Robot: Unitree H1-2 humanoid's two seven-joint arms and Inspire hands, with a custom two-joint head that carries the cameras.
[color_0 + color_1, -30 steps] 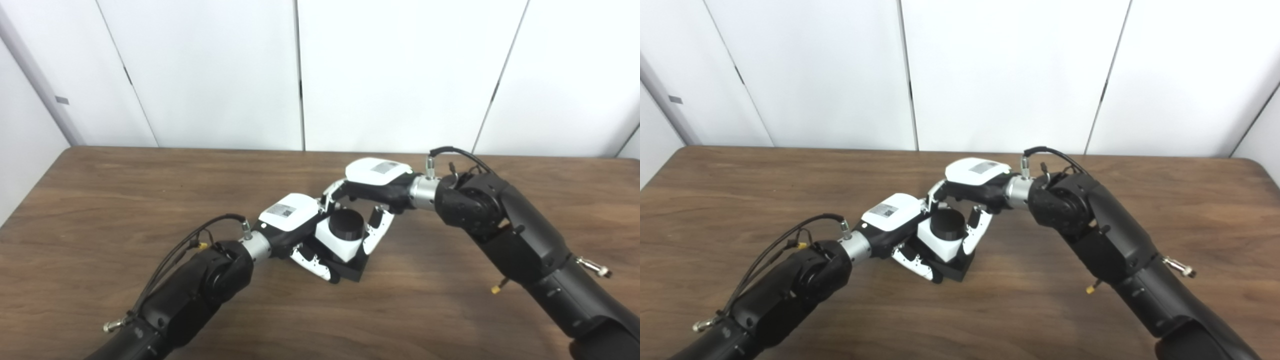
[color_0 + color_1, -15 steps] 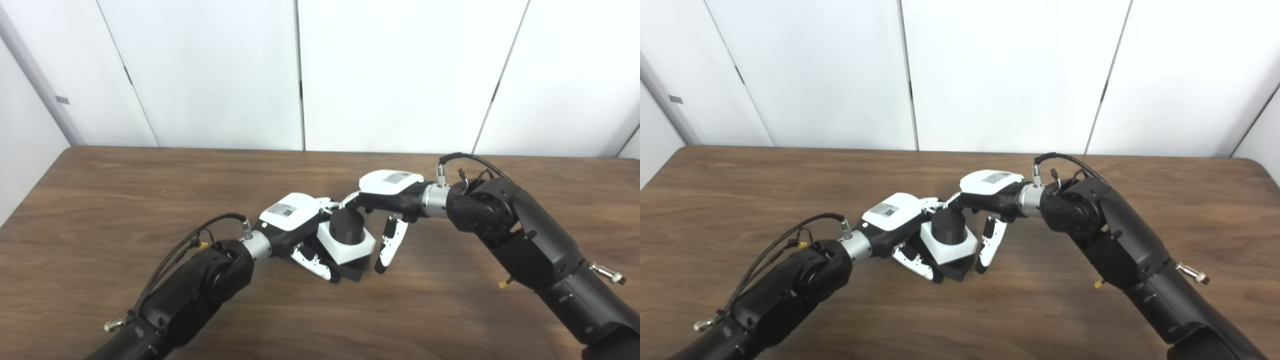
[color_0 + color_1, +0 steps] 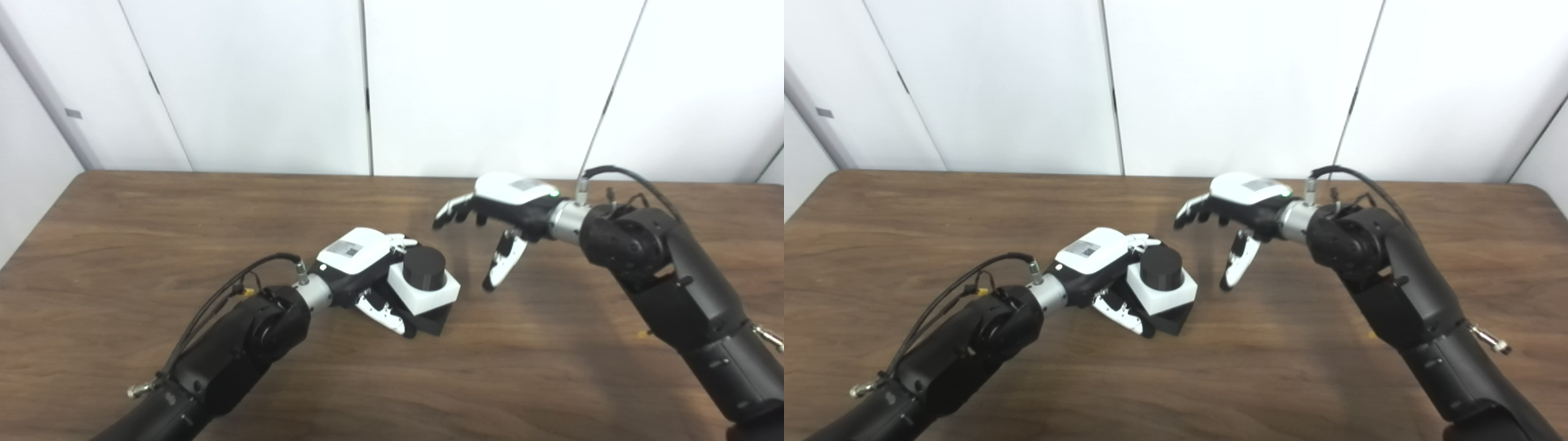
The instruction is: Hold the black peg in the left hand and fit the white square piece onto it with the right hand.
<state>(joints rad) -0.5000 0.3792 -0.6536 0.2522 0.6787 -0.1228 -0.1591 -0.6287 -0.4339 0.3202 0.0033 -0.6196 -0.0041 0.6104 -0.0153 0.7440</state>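
The table (image 3: 122,233) is carrying the assembly at its middle. The left hand (image 3: 358,260) is gripping the peg (image 3: 424,267) base, steadying it — the square (image 3: 429,293) is sitting seated around it. The right hand (image 3: 499,208), at two o'clock, is hanging released, fingers spread, holding nothing.

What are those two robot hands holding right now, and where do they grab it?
The left hand grips the black peg's base, with the white square piece fitted around the peg. The right hand is open and holds nothing.
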